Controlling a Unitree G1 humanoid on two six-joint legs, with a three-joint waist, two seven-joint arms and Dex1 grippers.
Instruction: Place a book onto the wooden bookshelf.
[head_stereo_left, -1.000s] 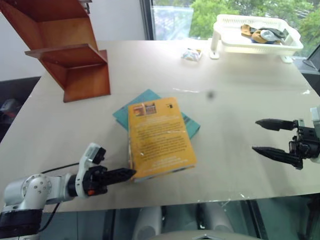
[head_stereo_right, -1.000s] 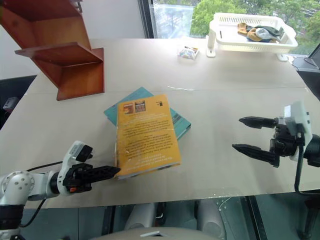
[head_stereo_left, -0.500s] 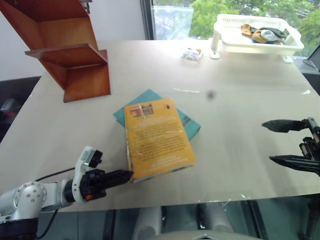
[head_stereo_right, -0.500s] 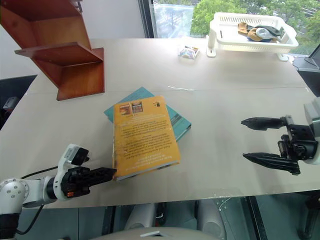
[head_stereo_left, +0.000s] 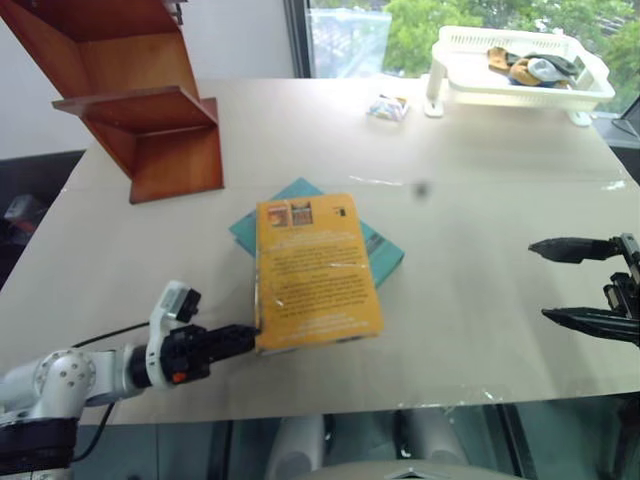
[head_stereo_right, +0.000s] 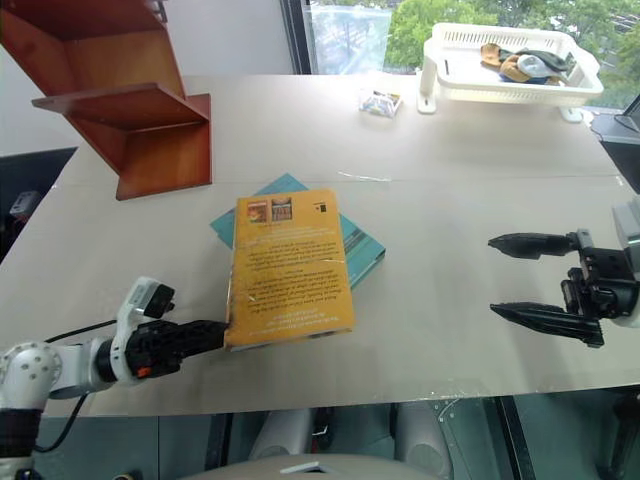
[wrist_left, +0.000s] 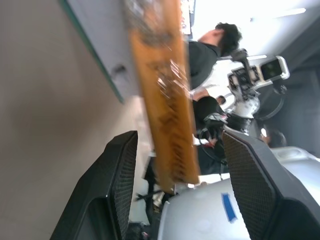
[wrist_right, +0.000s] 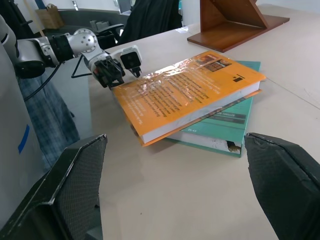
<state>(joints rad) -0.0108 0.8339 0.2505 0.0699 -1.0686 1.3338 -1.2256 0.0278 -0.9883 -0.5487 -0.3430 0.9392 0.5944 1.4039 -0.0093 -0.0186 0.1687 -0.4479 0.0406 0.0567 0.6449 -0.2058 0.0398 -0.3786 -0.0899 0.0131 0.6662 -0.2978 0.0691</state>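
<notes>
Orange-yellow book (head_stereo_left: 315, 272) lying flat on top of a teal book (head_stereo_left: 383, 251), in the middle of the table (head_stereo_left: 480, 180). Left gripper (head_stereo_left: 244, 338) at the book's near corner, fingers apart around that corner, not squeezing. Right gripper (head_stereo_left: 570, 283) wide open and holding nothing, well off to the book's other side; wooden bookshelf (head_stereo_left: 140, 110) far behind the book, by the table's back corner.

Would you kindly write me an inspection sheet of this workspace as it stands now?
Surface: beige table, marked by a small dark spot.
Job's things: orange book lies on a teal book; wooden bookshelf at the far left corner.
Clutter: white basket holding small items; small packet beside it.
Grippers: left gripper fingers open astride the orange book's near corner; right gripper open, apart from the books.
Cables: black cable at the left arm.
Surroundings: window with trees; person seated beyond.
</notes>
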